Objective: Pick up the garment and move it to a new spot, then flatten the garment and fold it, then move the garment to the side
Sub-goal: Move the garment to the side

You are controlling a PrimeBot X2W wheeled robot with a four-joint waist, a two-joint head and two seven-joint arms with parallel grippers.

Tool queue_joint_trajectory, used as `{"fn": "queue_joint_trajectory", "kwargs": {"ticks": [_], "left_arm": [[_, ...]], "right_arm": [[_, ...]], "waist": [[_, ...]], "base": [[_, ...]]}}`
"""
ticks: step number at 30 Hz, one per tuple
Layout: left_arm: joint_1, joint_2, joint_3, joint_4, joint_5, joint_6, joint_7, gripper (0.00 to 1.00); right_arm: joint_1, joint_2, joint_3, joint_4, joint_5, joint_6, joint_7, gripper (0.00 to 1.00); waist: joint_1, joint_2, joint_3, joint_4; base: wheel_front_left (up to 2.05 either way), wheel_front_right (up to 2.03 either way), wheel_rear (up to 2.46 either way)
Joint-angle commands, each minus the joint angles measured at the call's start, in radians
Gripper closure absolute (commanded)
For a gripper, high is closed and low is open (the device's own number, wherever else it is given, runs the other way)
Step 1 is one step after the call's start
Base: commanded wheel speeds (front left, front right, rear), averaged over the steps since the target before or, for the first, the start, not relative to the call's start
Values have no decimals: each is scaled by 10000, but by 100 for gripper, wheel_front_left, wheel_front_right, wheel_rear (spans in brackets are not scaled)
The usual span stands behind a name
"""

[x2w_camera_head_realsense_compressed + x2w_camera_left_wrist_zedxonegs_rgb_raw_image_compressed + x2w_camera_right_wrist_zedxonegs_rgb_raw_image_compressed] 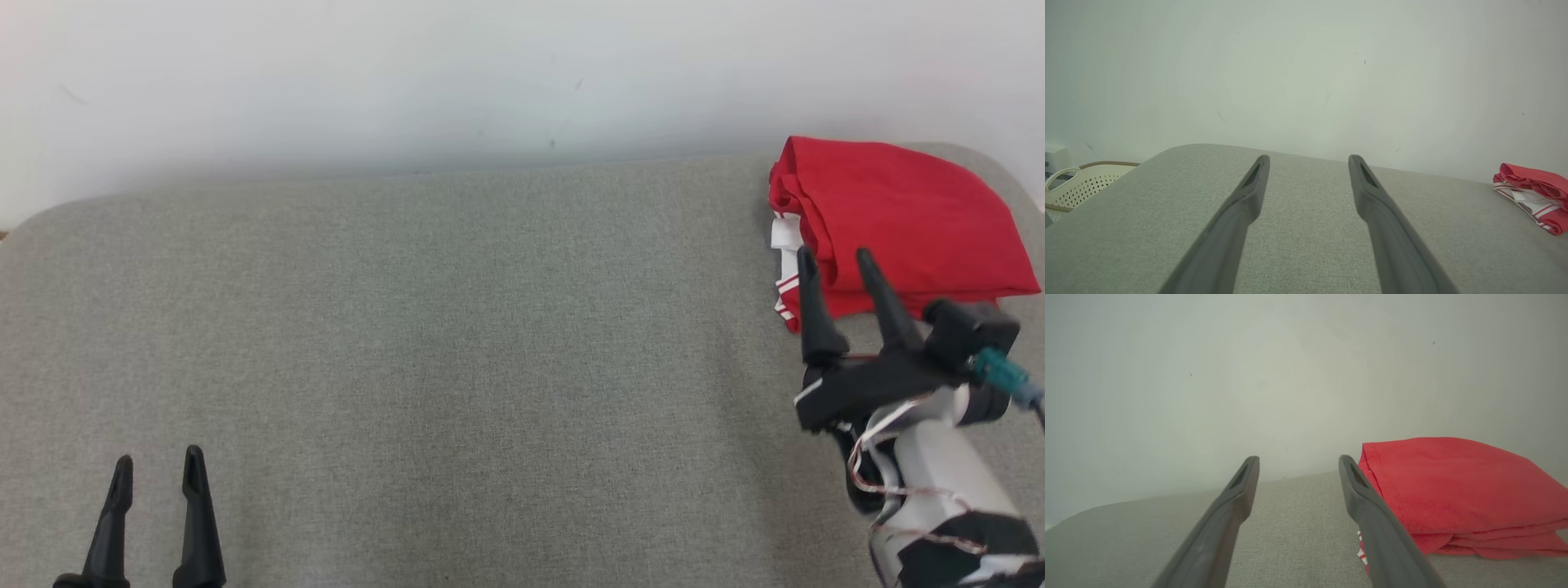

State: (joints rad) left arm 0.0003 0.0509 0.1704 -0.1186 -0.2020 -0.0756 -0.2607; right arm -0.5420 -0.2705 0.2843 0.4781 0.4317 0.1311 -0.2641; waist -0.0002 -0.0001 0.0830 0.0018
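The garment [894, 224] is red with white striped trim and lies folded in a compact stack at the far right of the grey padded table [457, 343]. My right gripper [834, 258] hovers open just in front of its near left edge, fingers pointing toward it and empty. In the right wrist view the garment [1461, 494] sits just right of the open right gripper [1298, 460]. My left gripper [157, 460] rests open and empty at the lower left, far from the cloth. The left wrist view shows the left gripper [1308, 158] open, with the garment [1535, 194] at the far right.
A pale wall [490, 73] rises right behind the table's far edge. A cream perforated basket [1081, 183] stands beyond the table's left end in the left wrist view. The table surface between the two arms is bare grey fabric.
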Motion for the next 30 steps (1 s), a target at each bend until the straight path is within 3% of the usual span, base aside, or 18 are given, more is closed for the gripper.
{"fn": "queue_joint_trajectory", "kwargs": {"ticks": [1, 13, 21, 30], "left_arm": [[149, 1, -21, 37, -40, 52, -34, 0], [606, 3, -347, 166, 81, 304, -36, 0], [964, 3, -582, 408, 146, 439, -36, 0], [1181, 111, -610, 518, 1129, 702, -36, 0]], "right_arm": [[259, 72, -85, -153, -153, -6, -15, 0], [2832, 1378, -425, -1870, -1712, -6, -14, 0], [4426, 1603, -950, -2833, -2478, -6, -15, 0], [5086, 1805, -512, -3166, -3145, -6, -15, 0]], "waist": [[2, 1, -128, 76], [2, 1, -762, 226], [2, 1, -1099, 411], [2, 1, -1254, 342]], "base": [[0, 0, 0], [0, 0, 0], [0, 0, 0], [0, 0, 0]]}}
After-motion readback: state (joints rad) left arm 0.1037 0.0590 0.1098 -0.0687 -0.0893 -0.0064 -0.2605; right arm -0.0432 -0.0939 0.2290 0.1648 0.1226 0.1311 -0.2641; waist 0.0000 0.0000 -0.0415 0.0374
